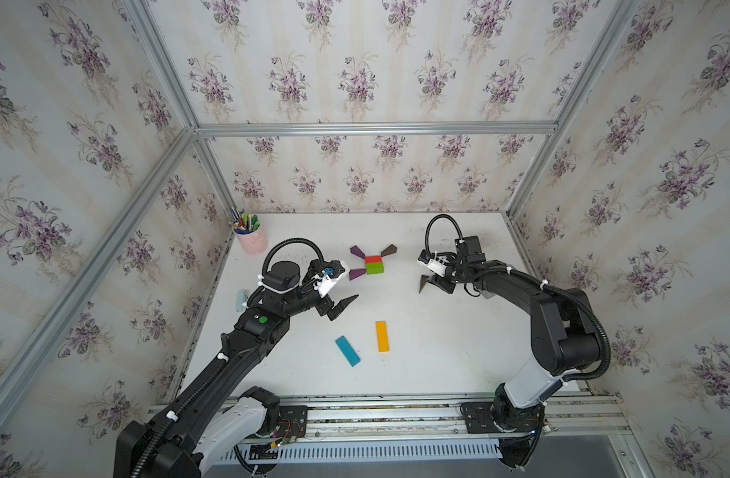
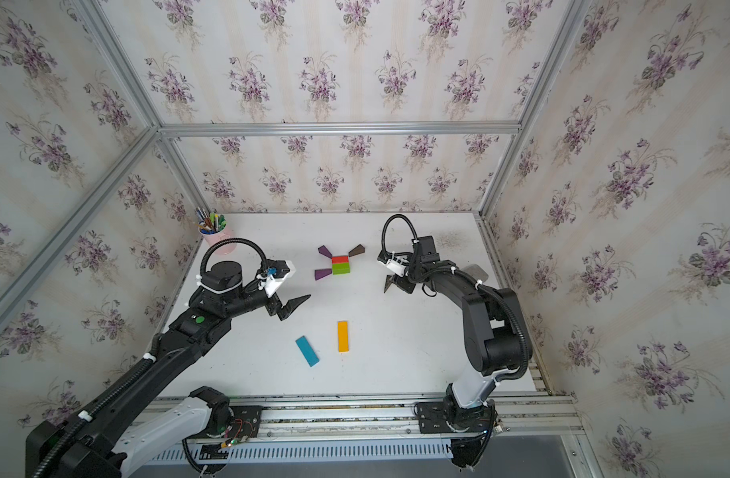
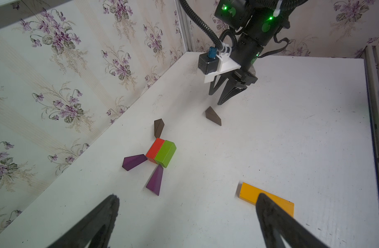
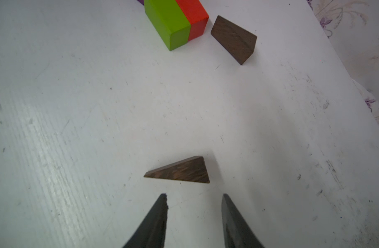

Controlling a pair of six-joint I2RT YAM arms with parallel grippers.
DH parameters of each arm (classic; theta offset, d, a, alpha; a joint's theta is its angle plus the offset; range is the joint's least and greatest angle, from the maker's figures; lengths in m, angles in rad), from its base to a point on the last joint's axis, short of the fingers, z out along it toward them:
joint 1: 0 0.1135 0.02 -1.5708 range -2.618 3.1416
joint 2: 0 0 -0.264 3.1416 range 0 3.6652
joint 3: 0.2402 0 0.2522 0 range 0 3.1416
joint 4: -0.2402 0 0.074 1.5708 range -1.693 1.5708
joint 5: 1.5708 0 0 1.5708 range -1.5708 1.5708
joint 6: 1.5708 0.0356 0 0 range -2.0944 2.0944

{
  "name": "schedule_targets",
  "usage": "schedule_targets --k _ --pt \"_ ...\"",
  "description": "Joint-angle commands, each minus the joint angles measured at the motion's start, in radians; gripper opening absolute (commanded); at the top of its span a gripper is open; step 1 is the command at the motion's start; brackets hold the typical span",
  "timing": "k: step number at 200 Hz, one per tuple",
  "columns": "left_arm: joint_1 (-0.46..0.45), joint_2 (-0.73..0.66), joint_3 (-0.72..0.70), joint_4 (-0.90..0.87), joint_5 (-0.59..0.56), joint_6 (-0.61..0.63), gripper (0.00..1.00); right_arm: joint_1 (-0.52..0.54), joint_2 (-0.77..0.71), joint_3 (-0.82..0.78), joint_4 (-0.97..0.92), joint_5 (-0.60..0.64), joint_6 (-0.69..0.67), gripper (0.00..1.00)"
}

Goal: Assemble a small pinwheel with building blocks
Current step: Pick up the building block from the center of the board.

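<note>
Wedge [image 4: 182, 171], seemingly loose, by right gripper [image 4: 193, 195]

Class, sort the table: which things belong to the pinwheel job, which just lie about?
Job: red block, green block, far purple wedge, near purple wedge, placed brown wedge, loose brown wedge, orange bar, blue bar.
Lying about: pink cup of pens.

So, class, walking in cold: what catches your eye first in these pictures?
Bright red and green blocks sit at centre, with two purple wedges and one brown wedge at their corners. Nearer the robot lie an orange bar and blue bar; a loose brown wedge sits just ahead of the right gripper.
</note>
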Motion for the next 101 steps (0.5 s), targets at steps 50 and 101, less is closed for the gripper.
schedule_targets --k 50,101 --pt "0.000 0.008 -0.002 0.029 0.006 -0.008 1.00 -0.050 0.115 0.134 -0.208 -0.215 -0.372 0.36" --pt "0.001 0.010 -0.007 0.029 -0.007 -0.004 1.00 -0.017 0.178 0.203 -0.244 -0.117 -0.365 0.37"
